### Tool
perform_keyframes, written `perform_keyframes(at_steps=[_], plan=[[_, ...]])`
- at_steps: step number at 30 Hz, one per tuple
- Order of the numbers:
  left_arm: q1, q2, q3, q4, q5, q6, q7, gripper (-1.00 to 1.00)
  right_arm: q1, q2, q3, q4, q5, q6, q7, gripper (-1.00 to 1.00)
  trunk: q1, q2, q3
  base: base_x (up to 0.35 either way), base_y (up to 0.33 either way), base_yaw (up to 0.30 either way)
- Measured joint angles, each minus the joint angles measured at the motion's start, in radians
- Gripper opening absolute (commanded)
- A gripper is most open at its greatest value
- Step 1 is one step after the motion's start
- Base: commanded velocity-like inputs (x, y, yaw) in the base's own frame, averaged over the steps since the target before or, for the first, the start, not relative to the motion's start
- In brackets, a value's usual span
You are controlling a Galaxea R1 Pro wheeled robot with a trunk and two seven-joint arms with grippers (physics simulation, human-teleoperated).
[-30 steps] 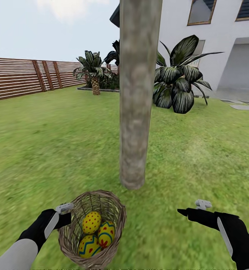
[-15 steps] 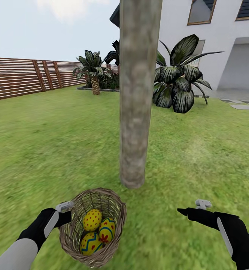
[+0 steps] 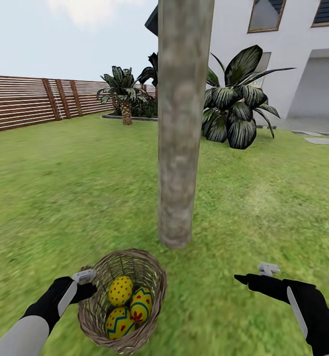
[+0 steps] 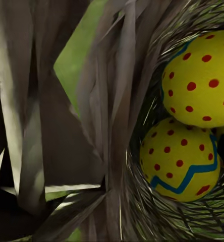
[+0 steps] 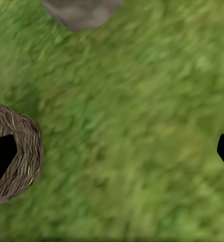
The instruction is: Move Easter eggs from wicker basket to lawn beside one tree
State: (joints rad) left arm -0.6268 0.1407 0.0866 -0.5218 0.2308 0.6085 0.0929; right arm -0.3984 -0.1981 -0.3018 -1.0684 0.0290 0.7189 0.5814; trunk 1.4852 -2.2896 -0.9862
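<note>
About as high now as a second ago, the basket (image 3: 123, 300) hangs near the tree (image 3: 180, 123), clamped at its rim by the left gripper (image 3: 86, 286). All three eggs (image 3: 120, 290) lie inside, probably carried here to unload beside the trunk. Over bare lawn (image 3: 243, 212) the right gripper (image 3: 243, 280) waits, fingers apart.

The wicker basket (image 3: 123, 300) and tree (image 3: 181, 123) are viewed from the head — the basket is shared close-up by both wrists.
</note>
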Motion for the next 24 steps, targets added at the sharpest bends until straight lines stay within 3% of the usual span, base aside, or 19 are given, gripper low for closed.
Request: perform_keyframes(at_steps=[7,14,22,24], plan=[[0.000,-0.002,0.000,-0.007,0.001,-0.002,-0.001,1.00,0.000,0.000,0.000,0.000,0.000,0.000,0.000,1.00,0.000,0.000,0.000,0.000,0.000,0.000],[-0.001,-0.001,-0.001,-0.013,-0.002,0.001,0.001,1.00,-0.001,-0.001,0.000,-0.001,0.001,0.000,0.000,1.00,-0.027,0.049,0.022,0.000,0.000,0.000],[-0.001,0.027,0.000,-0.113,0.001,0.008,-0.001,1.00,0.000,-0.001,0.000,-0.002,0.001,0.000,0.000,1.00,-0.057,0.105,0.047,0.000,0.000,0.000],[0.007,0.028,0.028,-0.169,0.004,0.015,-0.001,1.00,0.000,0.000,0.001,-0.002,0.001,0.000,0.000,1.00,-0.065,0.119,0.053,0.000,0.000,0.000]])
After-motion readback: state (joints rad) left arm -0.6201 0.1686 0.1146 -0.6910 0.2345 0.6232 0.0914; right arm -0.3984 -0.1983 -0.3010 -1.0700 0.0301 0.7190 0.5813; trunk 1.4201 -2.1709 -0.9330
